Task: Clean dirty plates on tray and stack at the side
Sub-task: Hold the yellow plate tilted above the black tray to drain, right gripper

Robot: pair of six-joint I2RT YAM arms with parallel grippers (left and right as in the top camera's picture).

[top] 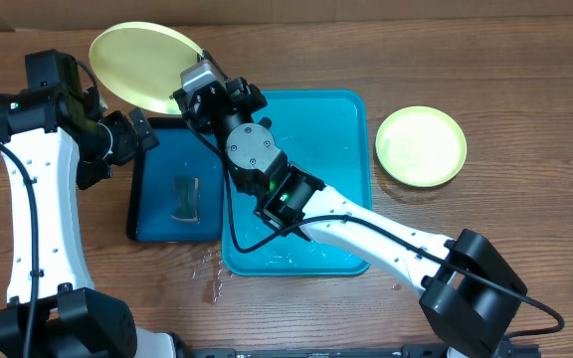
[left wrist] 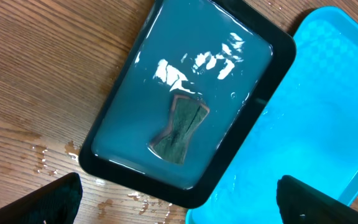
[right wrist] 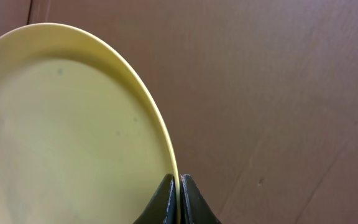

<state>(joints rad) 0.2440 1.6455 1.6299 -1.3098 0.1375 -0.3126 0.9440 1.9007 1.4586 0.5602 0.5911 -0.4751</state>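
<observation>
Clamping the right gripper on the rim of a round shallow pale yellow-green plastic plate, fingers together with only the thin edge between them. Holding that plate tilted up off the brown wooden table at the far left, just beyond the far end of a smaller dark-blue black-rimmed tray. Hovering the left gripper, jaws wide apart and empty, over that small tray, above a grey-green folded scrubbing pad lying in shallow water.

Judging the plate as light and stiff, not fragile, probably slick once wet. Gripping at the rim seeming the only workable hold, since the flat face offers nothing to pinch. Risking a swing or slip with so narrow a bite, so likely needing steady pressure while wiping.

Leaving the large bright turquoise rectangular plastic tray in the middle bare of plates, and a second pale yellow-green plate lying flat on the table just right of it.
</observation>
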